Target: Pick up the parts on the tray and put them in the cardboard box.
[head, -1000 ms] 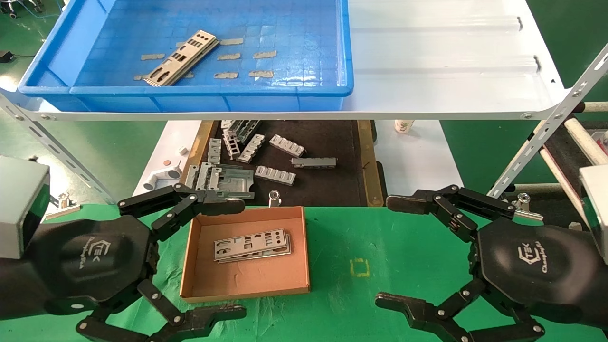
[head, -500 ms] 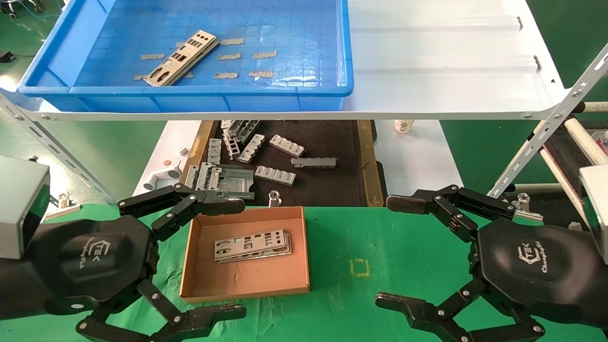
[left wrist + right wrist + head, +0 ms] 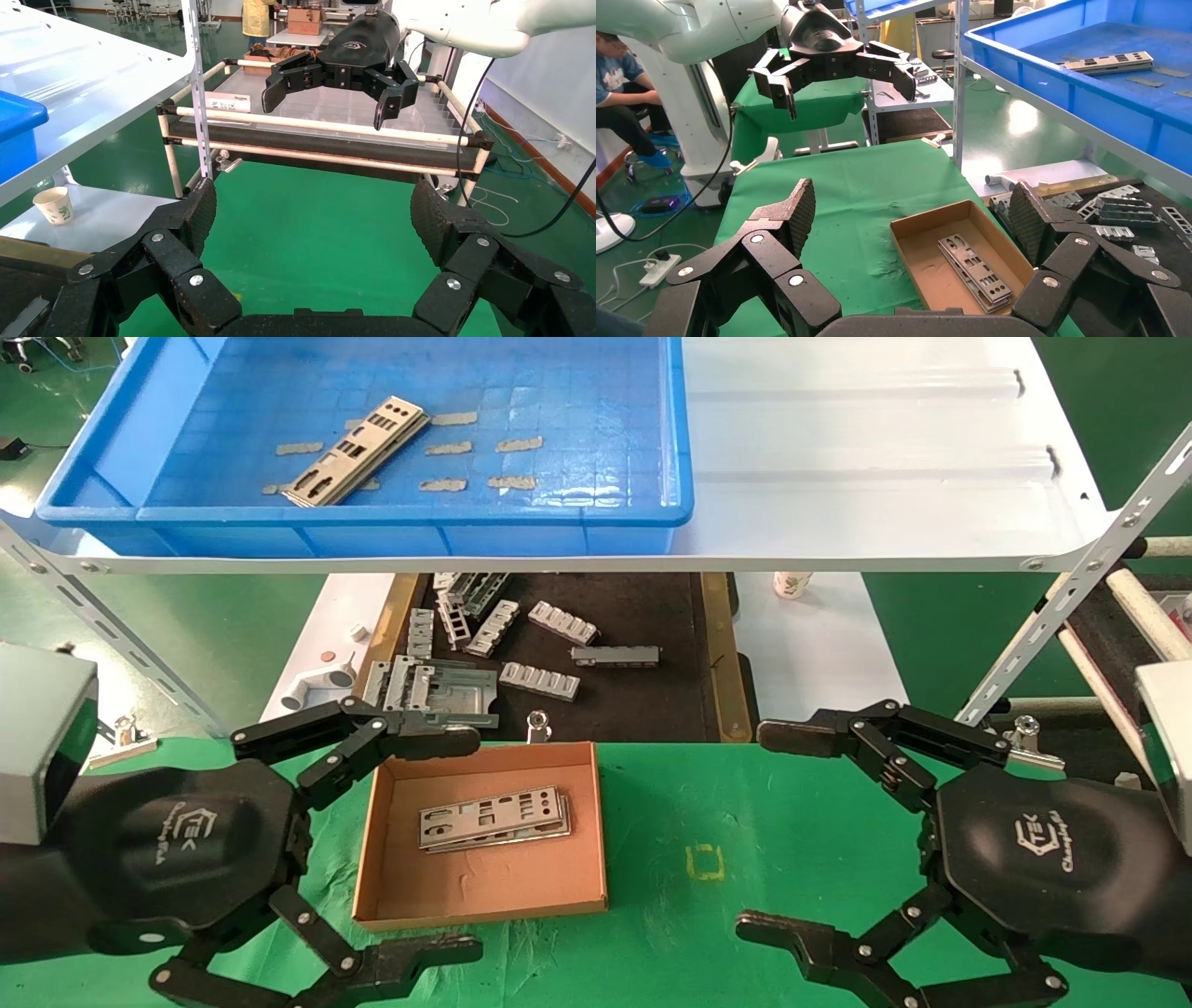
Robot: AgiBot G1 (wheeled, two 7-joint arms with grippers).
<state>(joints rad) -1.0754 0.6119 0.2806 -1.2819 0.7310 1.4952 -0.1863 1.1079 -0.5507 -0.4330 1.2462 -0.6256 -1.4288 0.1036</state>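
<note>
Silver plates remain in two places: a small stack of parts (image 3: 357,452) lies diagonally in the upper left of the head view on the grid floor of the blue tray (image 3: 391,528), and another stack (image 3: 494,819) lies flat inside the cardboard box (image 3: 484,905) at lower centre on the green cloth (image 3: 745,822). Both of my grippers are empty, fingers spread wide: the left gripper (image 3: 466,845) flanks the left wall of the box, and the right gripper (image 3: 759,829) sits at lower right, well apart from the box. I judge the step in hand to be a fresh reach for the tray stack. To do it well I would raise the left arm clear of the white shelf edge (image 3: 559,563) before moving forward, turn the jaws across the short width of the plates, and close low on the floor so that the thin metal is not skated away; lifting one plate off the stack may need an edge-first pinch. The right wrist view shows what the head view does not, namely the box stack (image 3: 973,270) in oblique profile, several plates deep, and the tray stack (image 3: 1112,62) beyond the rim. The left wrist view looks away from the work, showing the right gripper (image 3: 325,98), a paper cup (image 3: 55,205) and a rail frame.
</note>
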